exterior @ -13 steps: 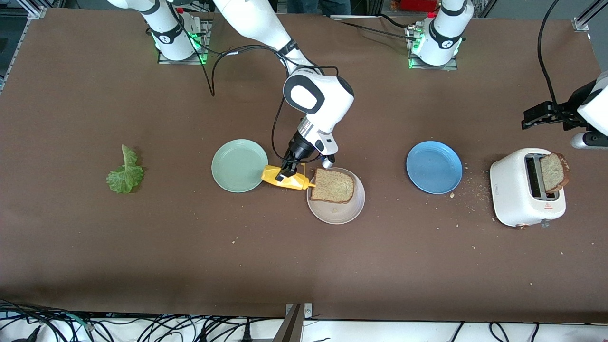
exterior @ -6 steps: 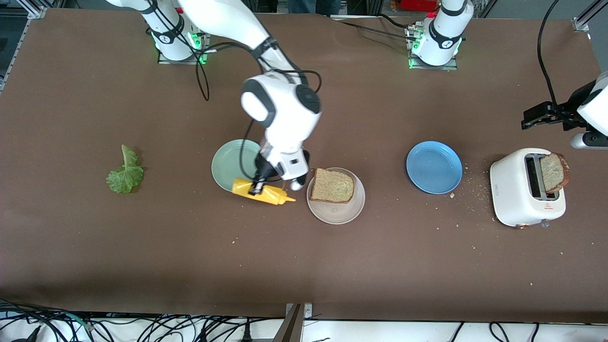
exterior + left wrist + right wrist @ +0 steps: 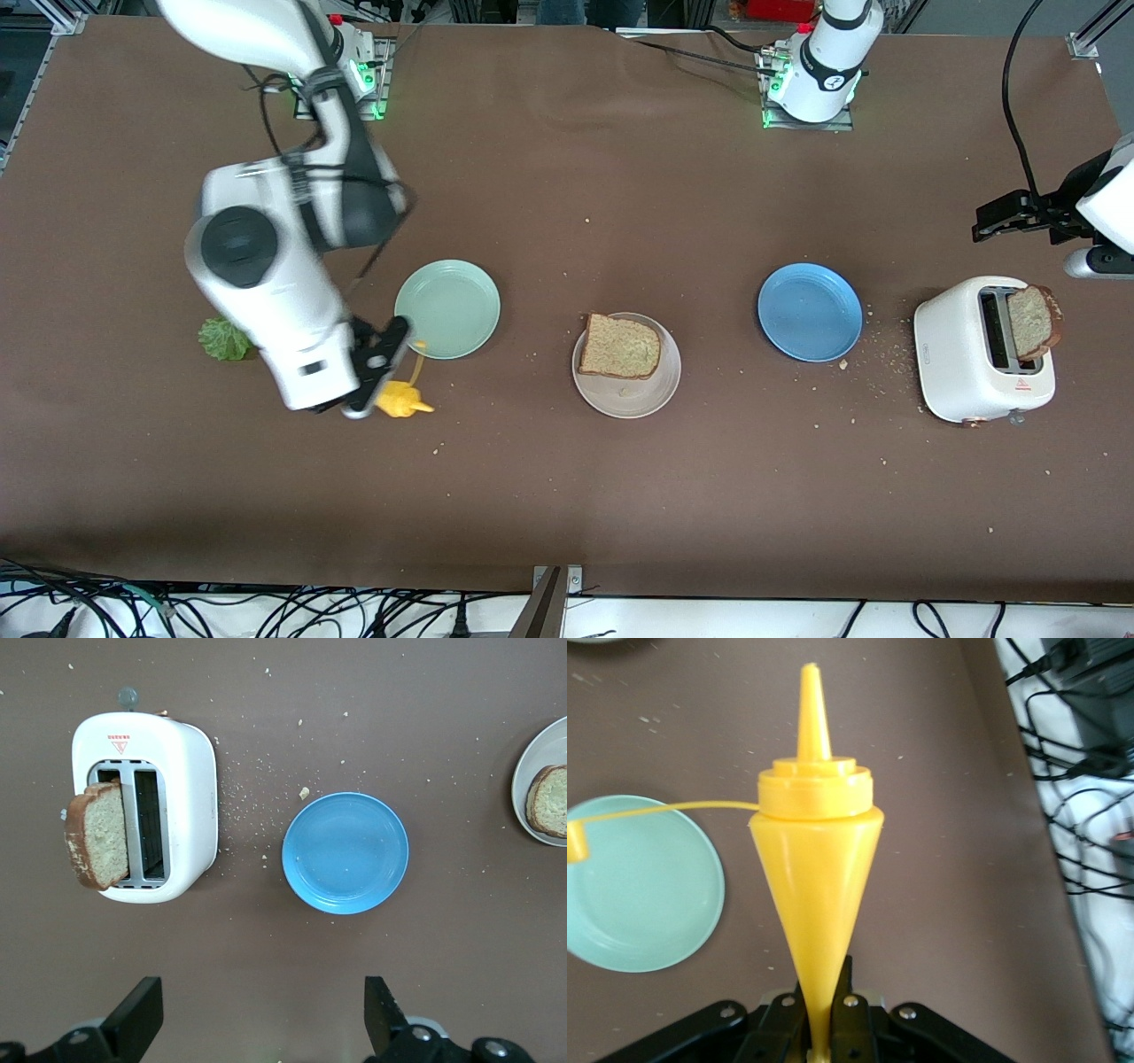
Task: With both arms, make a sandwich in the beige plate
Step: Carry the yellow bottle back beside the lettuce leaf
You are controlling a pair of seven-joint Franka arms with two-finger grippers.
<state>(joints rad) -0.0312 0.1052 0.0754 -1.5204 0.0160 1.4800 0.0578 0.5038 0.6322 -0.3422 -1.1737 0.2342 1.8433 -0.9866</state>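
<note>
From the front, the right gripper (image 3: 383,379) hangs over bare table near the mint-green plate (image 3: 447,309), jaws clamped on a yellow mustard bottle (image 3: 400,399), apparently carrying it clear of the beige plate (image 3: 627,390), where one toast slice (image 3: 620,346) lies. The lettuce leaf (image 3: 219,339) sits toward the right arm's end. On the left wrist view, the left gripper (image 3: 263,1028) waits, fingers spread wide and empty, above the toaster (image 3: 149,808) holding the second slice (image 3: 96,835). The right wrist view shows the bottle pinched at its base, tethered cap (image 3: 578,843) dangling.
</note>
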